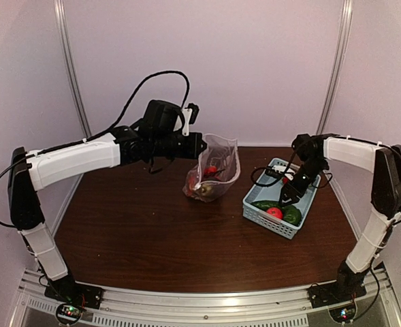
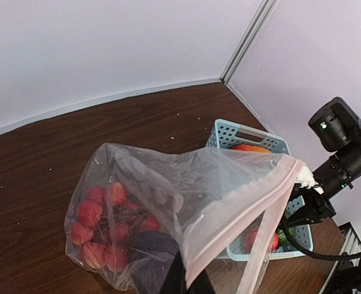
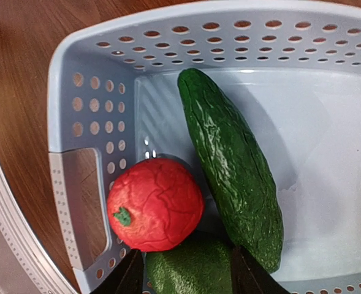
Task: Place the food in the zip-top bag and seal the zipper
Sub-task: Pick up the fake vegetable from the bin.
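- Bag [image 1: 214,170] is hanging over the middle of the table [image 1: 152,231] toward its back edge, bottom resting on the wood. The mouth is being kept up and gaping toward the basket [image 1: 254,211], likely so the next piece can drop in.
- Left gripper [image 1: 199,144] is pinching the bag's top edge by the zipper strip [image 2: 241,226], fingers fully closed on the plastic.
- Red fruit cluster [image 2: 100,226] and eggplant [image 2: 152,245] are lying inside at the bottom.
- Basket is sitting near the table's right edge, holding the tomato [image 3: 155,205], cucumber [image 3: 232,165] and green lump [image 3: 186,260].
- Right gripper [image 3: 187,275] is reaching down into the basket's near end, fingers about halfway apart and just above the green lump, not yet around it. They are not squeezing it yet.
- Judging by this, the lump is being picked next, and the zipper is unsealed.
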`<state>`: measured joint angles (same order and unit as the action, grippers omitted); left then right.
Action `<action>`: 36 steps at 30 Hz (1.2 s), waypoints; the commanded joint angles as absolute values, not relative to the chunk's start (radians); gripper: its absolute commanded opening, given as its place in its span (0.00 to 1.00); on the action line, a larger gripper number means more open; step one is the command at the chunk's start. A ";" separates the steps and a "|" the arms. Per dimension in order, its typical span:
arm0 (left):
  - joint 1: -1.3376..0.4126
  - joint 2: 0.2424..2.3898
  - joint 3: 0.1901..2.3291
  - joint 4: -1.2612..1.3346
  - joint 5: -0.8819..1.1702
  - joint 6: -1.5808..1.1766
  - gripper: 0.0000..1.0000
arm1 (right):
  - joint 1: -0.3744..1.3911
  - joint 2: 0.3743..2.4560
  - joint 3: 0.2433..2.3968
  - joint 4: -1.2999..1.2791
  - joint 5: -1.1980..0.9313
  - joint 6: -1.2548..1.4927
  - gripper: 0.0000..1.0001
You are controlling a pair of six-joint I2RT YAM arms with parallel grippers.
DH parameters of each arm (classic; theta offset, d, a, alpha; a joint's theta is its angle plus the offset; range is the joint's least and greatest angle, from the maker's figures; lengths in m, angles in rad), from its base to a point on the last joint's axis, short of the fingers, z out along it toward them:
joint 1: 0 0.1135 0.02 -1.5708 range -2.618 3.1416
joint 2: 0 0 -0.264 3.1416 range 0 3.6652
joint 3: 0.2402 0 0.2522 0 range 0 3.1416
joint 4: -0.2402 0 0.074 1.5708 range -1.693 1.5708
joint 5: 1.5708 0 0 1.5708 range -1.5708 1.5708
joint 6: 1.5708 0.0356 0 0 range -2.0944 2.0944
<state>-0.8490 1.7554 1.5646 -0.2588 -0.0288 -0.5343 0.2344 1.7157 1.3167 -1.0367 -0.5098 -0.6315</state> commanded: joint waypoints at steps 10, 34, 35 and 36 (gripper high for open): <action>-0.839 1.712 1.542 -0.247 -0.033 -0.539 0.00 | 0.240 1.921 1.378 -0.937 -0.360 -0.690 0.52; -0.834 1.737 1.509 -0.159 0.060 -0.611 0.00 | 0.211 1.475 1.331 -0.910 -0.549 -0.606 0.18; -0.834 1.743 1.511 -0.148 0.070 -0.621 0.00 | 0.214 1.447 1.331 -0.900 -0.621 -0.598 0.17; -0.834 1.748 1.515 -0.142 0.076 -0.630 0.00 | 0.225 1.422 1.331 -0.879 -0.682 -0.581 0.17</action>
